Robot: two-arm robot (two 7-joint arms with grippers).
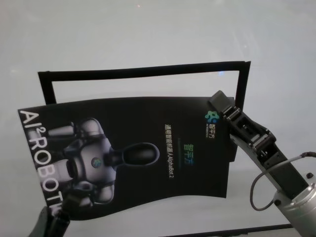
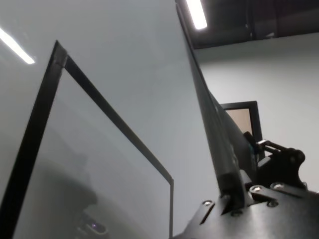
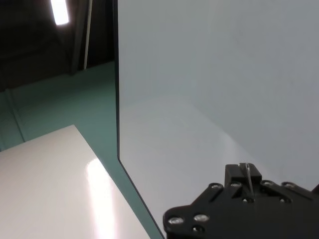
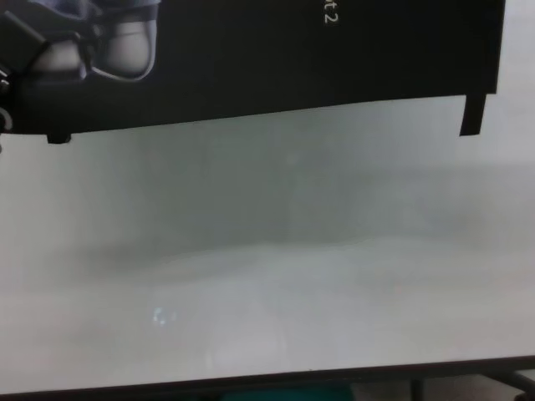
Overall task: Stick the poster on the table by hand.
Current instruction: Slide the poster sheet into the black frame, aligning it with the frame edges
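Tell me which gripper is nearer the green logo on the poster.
Right. The right gripper grips the poster at its far right corner, beside the green logo. The left gripper holds the near left corner, opposite.

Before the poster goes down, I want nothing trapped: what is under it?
Under the poster only white table and part of the black tape frame show. The wrist views show bare tabletop beneath; the covered middle stays unseen.
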